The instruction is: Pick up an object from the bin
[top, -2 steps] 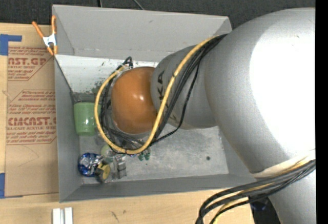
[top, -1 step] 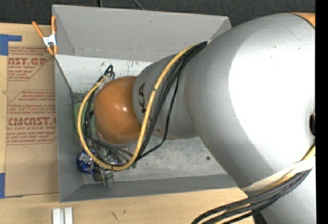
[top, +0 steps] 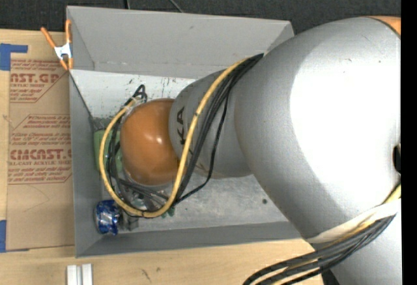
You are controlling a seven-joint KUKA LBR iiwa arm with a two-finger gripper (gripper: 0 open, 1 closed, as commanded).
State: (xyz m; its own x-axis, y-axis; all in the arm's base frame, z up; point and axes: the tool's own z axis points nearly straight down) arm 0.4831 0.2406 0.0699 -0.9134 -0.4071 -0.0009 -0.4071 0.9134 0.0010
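- Light falls from above, bright and even, and my silver arm [top: 326,134] takes it as a broad, soft sheen that is nearly white on the upper curve.
- My orange cover [top: 146,140] carries one small glossy highlight near its middle and darkens towards its lower edge.
- The bin [top: 176,42] has a pale, well-lit far wall, while its left wall is a darker grey.
- Shadow pools on the floor beneath my wrist.
- The blue crumpled thing [top: 106,216] in the near left corner throws tiny glints.
- Beyond the bin, the background is almost black.
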